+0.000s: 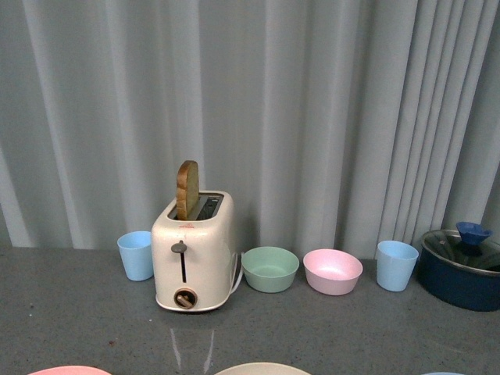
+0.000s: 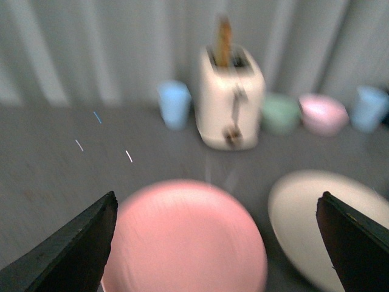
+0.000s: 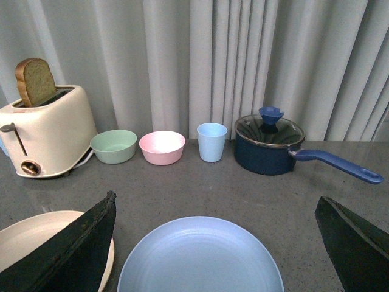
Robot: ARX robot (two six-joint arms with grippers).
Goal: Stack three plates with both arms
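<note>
The left end effector (image 2: 217, 198) has its two dark fingers spread wide with nothing between them. It hangs over the pink plate (image 2: 188, 237), which lies flat on the worktop (image 1: 78, 312); this wrist view is blurred. The right end effector (image 3: 215, 199) is spread just as wide and also grips nothing, and it hangs over the light blue plate (image 3: 200, 255). The beige plate (image 2: 322, 225) lies between the other two, apart from both.

That makes three plates, side by side in a row along the near edge, and none is stacked. In the front view only their far rims show.

Behind them, along the back of the worktop, stand:
- one cream toaster (image 1: 194, 254) with one slice of bread (image 1: 187, 189) upright in its slot
- a light blue cup (image 1: 136, 255) just left of the toaster
- one green bowl (image 1: 270, 269) and one pink bowl (image 1: 333, 271) side by side to the toaster's right
- a second light blue cup (image 1: 396, 265) beyond the bowls
- one dark blue pot (image 3: 269, 146) at the far right, with a glass lid and a long handle

The worktop is grey and speckled. A pale grey pleated curtain (image 1: 312, 117) closes off the whole background.
</note>
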